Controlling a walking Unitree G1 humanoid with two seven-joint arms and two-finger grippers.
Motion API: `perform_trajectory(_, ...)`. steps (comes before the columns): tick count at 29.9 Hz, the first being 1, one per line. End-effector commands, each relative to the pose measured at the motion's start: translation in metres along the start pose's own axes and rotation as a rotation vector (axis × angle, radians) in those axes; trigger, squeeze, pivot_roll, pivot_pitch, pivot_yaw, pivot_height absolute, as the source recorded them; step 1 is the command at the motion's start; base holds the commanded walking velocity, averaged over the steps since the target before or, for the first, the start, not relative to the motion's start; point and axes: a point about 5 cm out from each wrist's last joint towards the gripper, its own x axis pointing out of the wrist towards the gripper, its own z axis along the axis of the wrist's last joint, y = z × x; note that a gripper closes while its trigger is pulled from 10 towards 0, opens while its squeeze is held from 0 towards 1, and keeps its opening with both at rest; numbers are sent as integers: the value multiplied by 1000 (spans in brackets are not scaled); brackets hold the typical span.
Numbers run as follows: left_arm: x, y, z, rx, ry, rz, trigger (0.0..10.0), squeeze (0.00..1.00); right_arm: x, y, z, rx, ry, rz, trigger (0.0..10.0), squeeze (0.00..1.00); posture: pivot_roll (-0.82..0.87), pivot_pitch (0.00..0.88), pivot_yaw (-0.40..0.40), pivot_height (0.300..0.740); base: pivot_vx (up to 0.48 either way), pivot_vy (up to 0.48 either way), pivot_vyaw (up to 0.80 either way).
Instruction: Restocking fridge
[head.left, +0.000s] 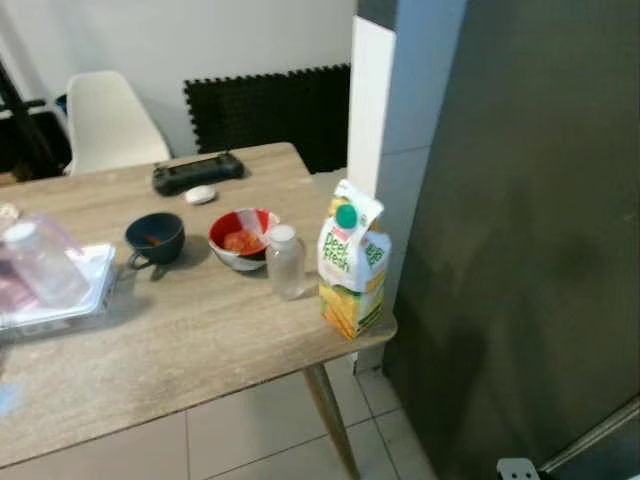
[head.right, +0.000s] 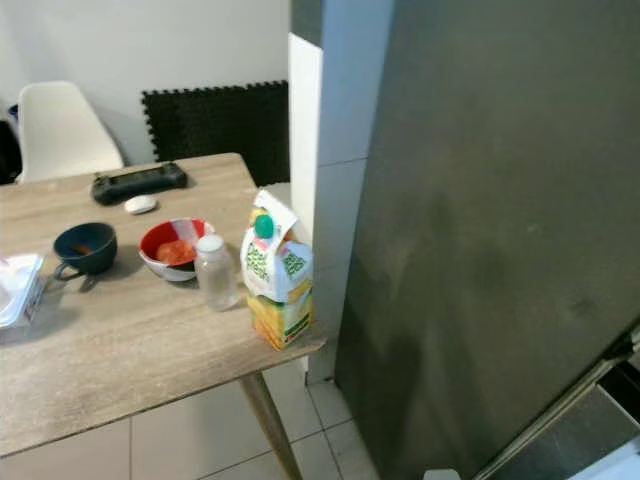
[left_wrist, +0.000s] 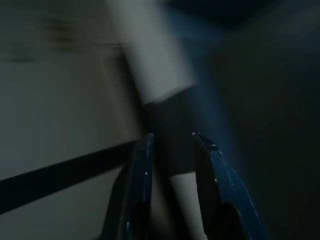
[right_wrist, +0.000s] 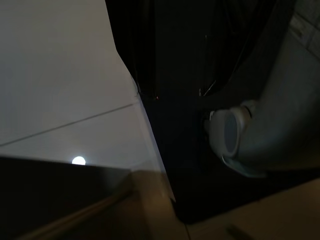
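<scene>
A juice carton (head.left: 352, 260) with a green cap stands upright at the right corner of the wooden table (head.left: 150, 350). Just left of it is a small clear bottle (head.left: 285, 262) with a white cap. Behind that are a red bowl (head.left: 242, 238) and a dark blue cup (head.left: 155, 240). The dark fridge door (head.left: 520, 230) is shut and fills the right side, close to the table's corner. In the blurred left wrist view, my left gripper (left_wrist: 172, 136) hangs low, fingers apart with nothing between them. The right wrist view is dark, with floor tiles and a grey rounded part.
A clear plastic box (head.left: 45, 275) with a bottle on it sits at the table's left. A black controller (head.left: 198, 172) and a white pebble-like item (head.left: 200, 194) lie at the far edge. A white chair (head.left: 105, 120), black foam mat (head.left: 270, 105) and white pillar (head.left: 385, 130) stand behind. Tiled floor (head.left: 260, 430) lies below.
</scene>
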Motion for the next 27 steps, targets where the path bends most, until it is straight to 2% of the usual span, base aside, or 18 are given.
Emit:
perform_trajectory(1,3,-12,-7,-79,-1,-79,10000,0,0,0,2,0,-7,-2,10000,0,-30,0,19,740,0,0,0)
perform_trajectory(3,12,-37,-26,-146,44,-237,10000,0,0,0,2,0,-5,-1,10000,0,-30,0,19,740,0,0,0)
perform_trajectory(4,14,-44,-36,-163,67,-272,10000,0,0,1,2,0,-5,-1,10000,0,-30,0,19,740,0,0,0)
perform_trajectory(5,14,-44,-36,-163,67,-272,10000,0,0,1,2,0,-5,-1,10000,0,-30,0,19,740,0,0,0)
perform_trajectory(6,19,-46,-52,-200,85,-252,10000,0,0,1,1,-1,-4,-1,10000,0,-34,0,17,740,0,0,0)
perform_trajectory(8,22,-45,-59,-220,93,-222,10000,0,0,1,1,-2,-3,0,10000,0,-34,0,17,740,0,0,0)
perform_trajectory(11,30,-45,-84,-258,159,-132,10000,31,0,1,1,-7,-1,0,10000,0,-33,0,17,740,0,0,0)
perform_trajectory(12,33,-47,-97,-268,192,-106,10000,580,0,1,1,-9,-1,-1,10000,0,-35,0,17,740,0,0,0)
perform_trajectory(13,35,-50,-104,-278,214,-95,10000,580,0,1,1,-10,0,-1,10000,0,-35,0,17,740,0,0,0)
perform_trajectory(14,37,-52,-112,-292,235,-81,10000,1000,0,1,1,-11,0,-1,10000,0,-38,0,18,740,0,0,0)
perform_trajectory(15,37,-52,-112,-292,235,-81,10000,1000,0,1,1,-11,0,-1,10000,0,-38,0,18,740,0,0,0)
perform_trajectory(17,44,-60,-130,-311,280,-64,10000,1000,0,1,0,-12,1,-1,10000,0,-41,0,18,740,0,0,0)
perform_trajectory(20,57,-82,-150,-351,304,-115,10000,1000,0,2,-2,-14,5,1,10000,0,-46,0,21,740,0,0,0)
perform_trajectory(24,66,-98,-155,-398,278,-163,10000,1000,0,3,-3,-13,8,2,10000,0,-52,0,23,740,0,0,0)
perform_trajectory(25,70,-106,-157,-438,261,-186,10000,1000,0,3,-4,-13,9,2,10000,0,-55,0,25,740,0,0,0)
perform_trajectory(27,70,-106,-157,-438,261,-186,10000,1000,0,3,-4,-13,9,2,10000,0,-55,0,25,740,0,0,0)
